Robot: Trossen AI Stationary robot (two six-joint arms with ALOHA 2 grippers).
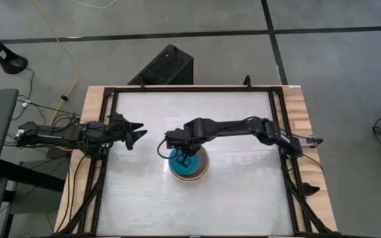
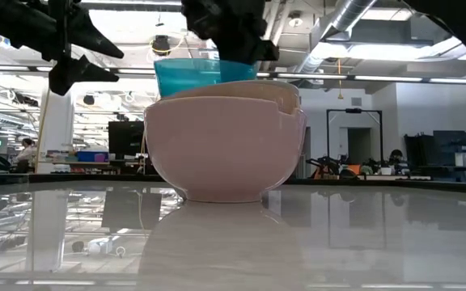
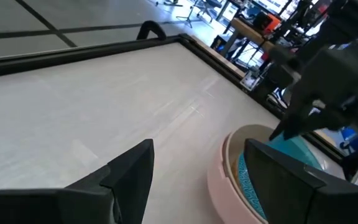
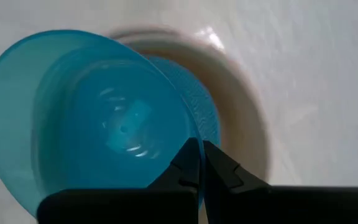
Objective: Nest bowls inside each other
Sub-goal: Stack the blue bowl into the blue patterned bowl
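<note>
A salmon-pink bowl (image 2: 225,153) stands on the table's middle with a beige bowl (image 4: 244,130) and a light-blue bowl (image 4: 205,109) nested in it. A teal bowl (image 4: 98,124) hangs tilted over this stack, its lower part dipping below the stack's rim in the low view (image 2: 188,77). My right gripper (image 4: 202,163) is shut on it from above (image 1: 185,157). My left gripper (image 1: 137,134) stands open in the air to the left of the stack, with nothing between its fingers (image 3: 197,177). My right gripper pinches the teal bowl's rim (image 4: 191,140) between its two fingers, one inside the wall and one outside. The fingers point steeply down. The bowl hangs tilted with its mouth up over the stack; whether its bottom touches the bowls below is hidden.
A black frame (image 1: 190,88) runs around the white table top. Bare table lies in front of, behind and to the right of the stack. A black box (image 1: 164,66) sits on the floor beyond the far edge.
</note>
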